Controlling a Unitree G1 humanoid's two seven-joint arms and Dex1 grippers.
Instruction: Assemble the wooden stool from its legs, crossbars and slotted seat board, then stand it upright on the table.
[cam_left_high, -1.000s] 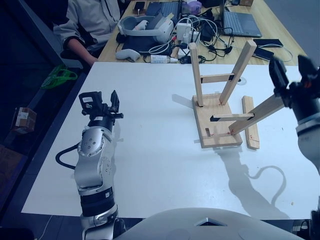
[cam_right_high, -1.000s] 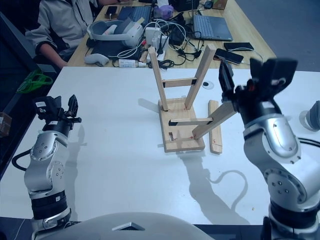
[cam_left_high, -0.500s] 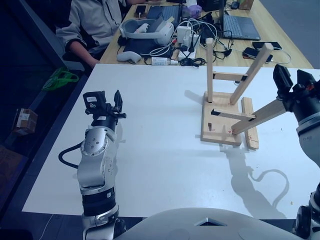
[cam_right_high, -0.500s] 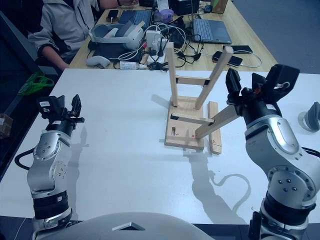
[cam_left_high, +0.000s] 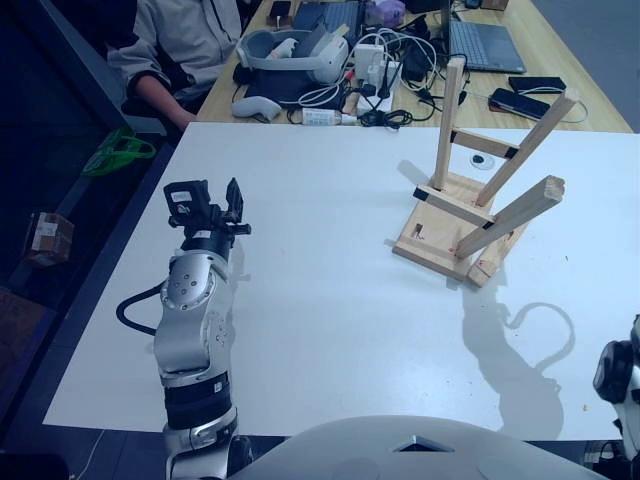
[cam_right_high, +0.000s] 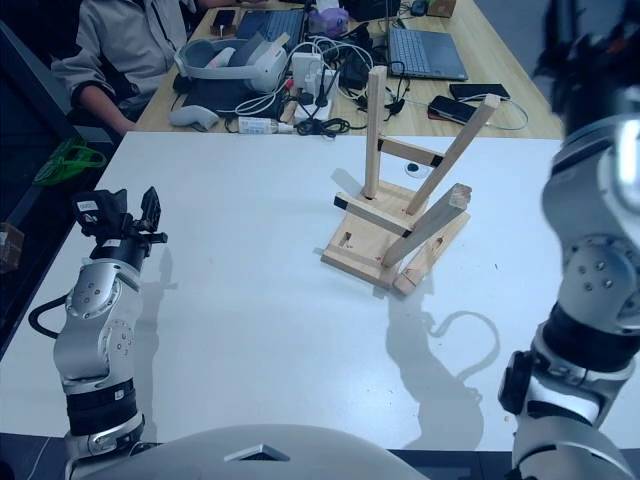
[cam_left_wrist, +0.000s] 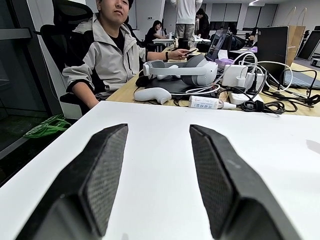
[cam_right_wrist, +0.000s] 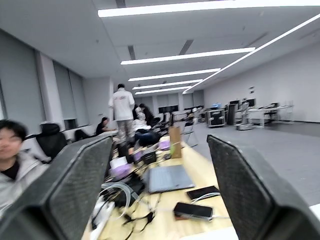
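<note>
Stool (cam_left_high: 452, 199) upside down on worktop (cam_left_high: 320, 300), three legs up, loose leg (cam_left_high: 488, 265) against seat board (cam_left_high: 425, 245). Left gripper (cam_left_high: 207, 203) spread, empty, well apart. Right gripper (cam_right_wrist: 161, 145) spread, empty, raised. Best: grab loose leg mid-length, push straight into slot.

Ceiling strip lights (cam_right_wrist: 210, 55) cast soft shadows across the bright white table (cam_left_high: 320, 300).

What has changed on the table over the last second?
The right fingers moved back from the slanting leg and lifted away from the table, open. With those fingers already open, the upside-down stool was swung round on its seat, and it now rests against the loose bar beside it. The left fingers stayed open, in place over the table's left side.
</note>
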